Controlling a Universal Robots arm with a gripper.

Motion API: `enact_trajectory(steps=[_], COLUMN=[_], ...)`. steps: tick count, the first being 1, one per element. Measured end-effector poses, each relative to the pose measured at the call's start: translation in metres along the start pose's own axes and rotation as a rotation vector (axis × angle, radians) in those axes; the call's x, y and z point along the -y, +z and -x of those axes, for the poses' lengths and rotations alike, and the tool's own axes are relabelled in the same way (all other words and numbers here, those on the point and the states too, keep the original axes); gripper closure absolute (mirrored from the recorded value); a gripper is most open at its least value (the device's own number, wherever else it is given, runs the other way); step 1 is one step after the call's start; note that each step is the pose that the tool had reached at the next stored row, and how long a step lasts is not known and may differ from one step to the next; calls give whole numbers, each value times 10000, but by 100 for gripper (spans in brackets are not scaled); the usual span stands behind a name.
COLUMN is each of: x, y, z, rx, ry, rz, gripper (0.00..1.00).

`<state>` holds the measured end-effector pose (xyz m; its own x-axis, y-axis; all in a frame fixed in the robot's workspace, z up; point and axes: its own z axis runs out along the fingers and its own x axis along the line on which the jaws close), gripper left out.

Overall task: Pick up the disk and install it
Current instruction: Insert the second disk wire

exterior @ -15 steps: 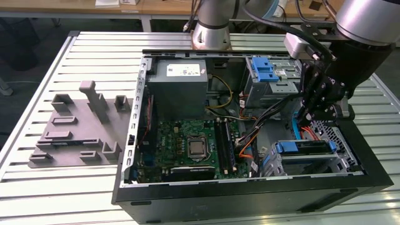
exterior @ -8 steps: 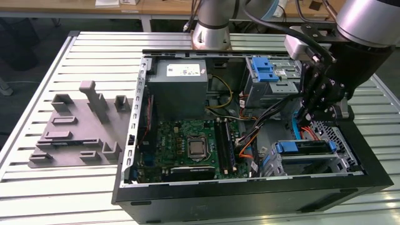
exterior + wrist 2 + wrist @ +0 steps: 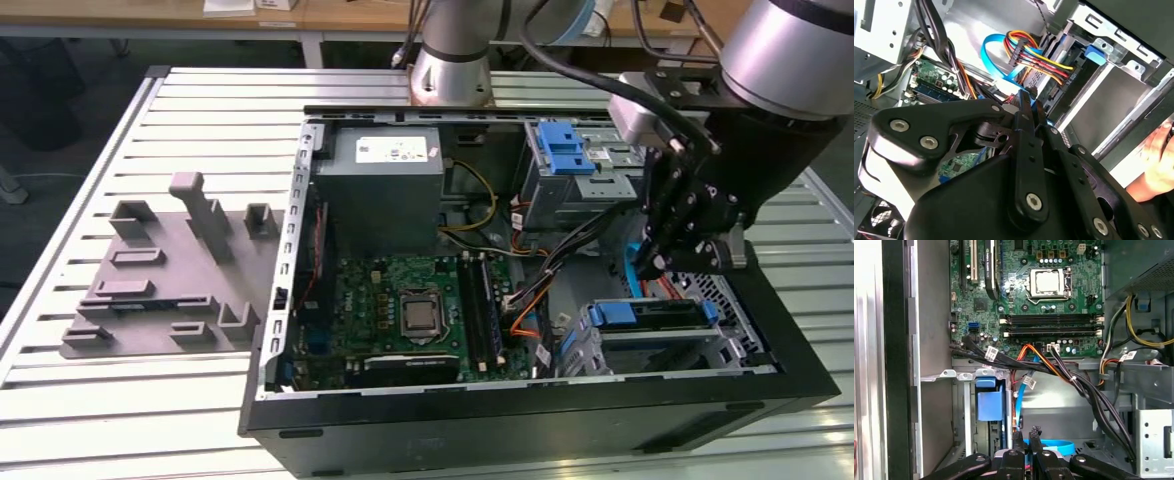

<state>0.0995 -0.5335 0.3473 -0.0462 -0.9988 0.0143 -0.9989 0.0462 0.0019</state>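
Black jointed pincer [image 3: 678,262] — fingers pressed narrow together — hangs above the blue-framed disk [image 3: 650,317].

The arm [image 3: 801,45] is a fat silver-grey tube ending in a black wrist housing, with black cables looping over a small grey box bolted to its side. Its base column [image 3: 451,60] is the same silver. The gripper [image 3: 1029,107] is matt black: broad rounded link plates, slim straight fingers [image 3: 1017,440], and shiny silver screws at every pivot.
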Motion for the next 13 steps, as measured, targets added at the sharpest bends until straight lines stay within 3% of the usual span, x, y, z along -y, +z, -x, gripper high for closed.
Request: enact_trajectory(steps=[3, 13], x=[2, 4], y=[26, 62], z=[-38, -71], rx=[1, 1], ry=[0, 0], rz=[0, 0], gripper=[84, 84])
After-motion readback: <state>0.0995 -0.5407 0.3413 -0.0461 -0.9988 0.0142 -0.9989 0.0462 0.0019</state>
